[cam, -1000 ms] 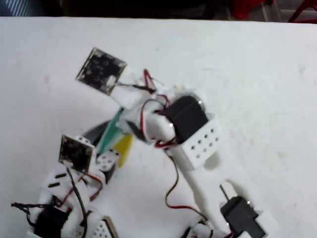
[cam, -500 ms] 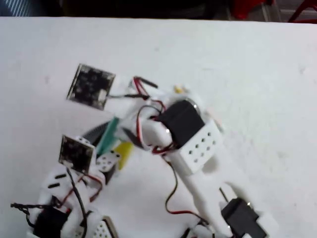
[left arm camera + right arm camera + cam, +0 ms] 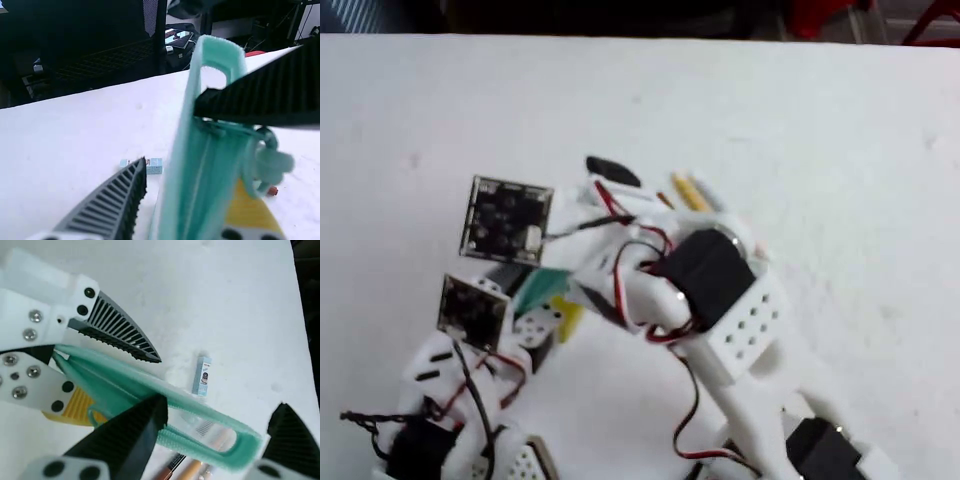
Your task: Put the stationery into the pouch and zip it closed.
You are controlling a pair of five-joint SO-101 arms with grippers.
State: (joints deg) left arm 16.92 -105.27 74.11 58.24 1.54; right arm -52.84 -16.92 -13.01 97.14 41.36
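The teal and yellow pouch (image 3: pixel 200 190) stands on edge in the air, wedged deep between the jaws of my left gripper (image 3: pixel 170 137). One ribbed finger (image 3: pixel 115 330) angles slightly off the pouch's side. My right gripper (image 3: pixel 220 410) is open, its black fingers straddling the pouch's teal loop (image 3: pixel 235 440) without touching it. From above, the pouch (image 3: pixel 545 288) peeks out between both wrist camera boards. A small blue eraser box (image 3: pixel 202 376) lies on the table beyond the pouch. Pencils (image 3: pixel 690 190) lie behind the right arm, with their ends (image 3: pixel 187 470) under the loop.
A black pen-like object (image 3: pixel 612 170) lies on the white table (image 3: pixel 820 130) next to the pencils. The right arm's white and black body (image 3: pixel 720 290) crosses the middle of the table. A small red piece (image 3: pixel 272 191) lies beside the pouch.
The right arm has swung forward and down toward the left arm, bringing its fingers around the pouch's loop. The pencils and the black object are now uncovered. The left arm has kept still.
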